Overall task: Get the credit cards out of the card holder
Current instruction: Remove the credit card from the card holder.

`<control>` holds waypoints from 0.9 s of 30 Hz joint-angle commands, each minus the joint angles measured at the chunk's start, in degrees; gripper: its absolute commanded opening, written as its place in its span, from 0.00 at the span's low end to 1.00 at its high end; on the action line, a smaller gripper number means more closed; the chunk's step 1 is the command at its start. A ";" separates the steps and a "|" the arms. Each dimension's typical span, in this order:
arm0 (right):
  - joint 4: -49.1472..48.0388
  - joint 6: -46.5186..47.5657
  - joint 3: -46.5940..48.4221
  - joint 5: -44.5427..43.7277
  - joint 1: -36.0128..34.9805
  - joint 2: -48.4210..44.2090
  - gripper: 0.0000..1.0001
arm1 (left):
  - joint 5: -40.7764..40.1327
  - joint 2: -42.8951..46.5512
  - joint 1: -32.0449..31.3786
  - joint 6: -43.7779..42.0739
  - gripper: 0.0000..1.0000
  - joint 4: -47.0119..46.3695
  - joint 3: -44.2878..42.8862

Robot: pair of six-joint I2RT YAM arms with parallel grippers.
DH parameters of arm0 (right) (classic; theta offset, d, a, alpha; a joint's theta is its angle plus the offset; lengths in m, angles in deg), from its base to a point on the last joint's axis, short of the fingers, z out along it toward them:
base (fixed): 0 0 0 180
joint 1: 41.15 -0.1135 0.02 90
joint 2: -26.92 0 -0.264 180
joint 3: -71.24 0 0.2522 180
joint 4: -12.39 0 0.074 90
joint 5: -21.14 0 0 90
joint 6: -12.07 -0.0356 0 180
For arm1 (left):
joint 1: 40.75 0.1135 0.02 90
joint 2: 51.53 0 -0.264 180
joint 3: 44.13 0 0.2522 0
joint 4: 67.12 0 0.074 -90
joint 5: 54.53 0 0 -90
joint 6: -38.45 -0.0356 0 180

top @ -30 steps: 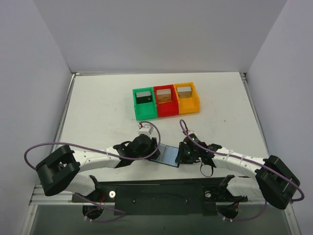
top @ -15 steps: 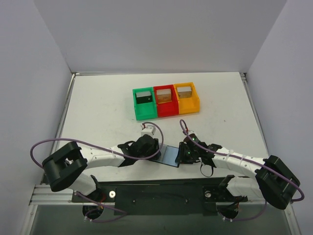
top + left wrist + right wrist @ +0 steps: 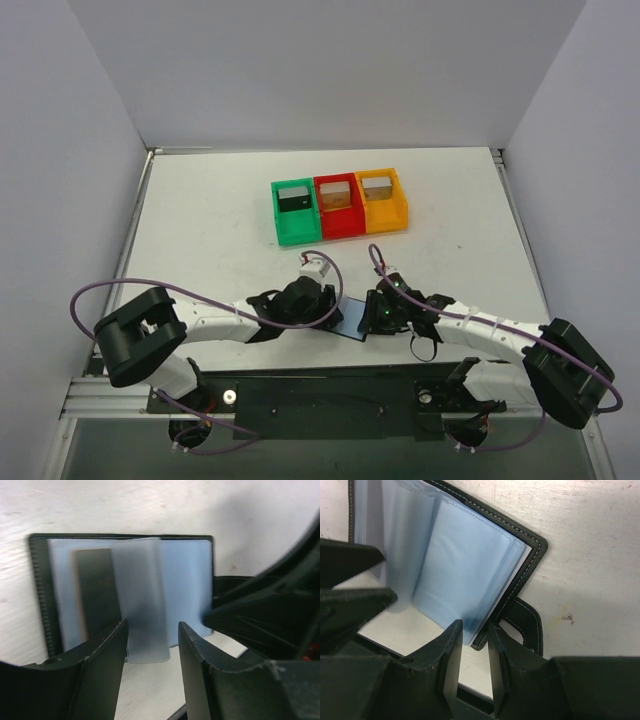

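Right gripper (image 3: 475, 626) pinches card holder (image 3: 460, 565) at its stiff cover edge; left gripper (image 3: 152, 630), released, straddles a floppy, probably slick plastic sleeve (image 3: 142, 590).

Your top camera sits above and behind the arms' bases (image 3: 330, 398). It looks down and forward over the whole white worktop (image 3: 200, 210), from the near edge to the green, red and orange plastic bins (image 3: 340, 228) toward the far edge.

Your left wrist camera looks past the black fingers of the left hand (image 3: 152, 630), very close on the opened flat black folding card holder (image 3: 37, 590). Your right wrist camera looks past the right hand (image 3: 475, 630), just as close, on one corner of the holder.

All three views share the holder, near the worktop's near edge. Each wrist view also catches a dark part of the opposite hand at its side.
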 commanded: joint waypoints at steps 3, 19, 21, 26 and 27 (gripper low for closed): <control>1.47 0.68 -2.26 -0.29 0.35 -1.23 0.25 | 10.54 -1.39 -1.53 1.51 0.54 -12.36 0.09; 0.86 0.86 -3.31 0.15 1.14 -1.58 0.26 | 11.80 7.99 -2.77 -0.08 0.57 -15.80 1.66; 0.94 0.95 -3.49 0.24 1.31 -1.85 0.26 | 6.54 13.17 -2.41 0.10 0.57 -13.10 4.30; 0.33 1.03 -3.84 0.50 1.58 -1.58 0.27 | -2.19 20.06 1.53 1.59 0.67 -2.10 7.21; 0.33 1.03 -3.84 0.50 1.49 -1.41 0.27 | -2.28 20.15 2.15 1.77 0.69 -0.69 7.21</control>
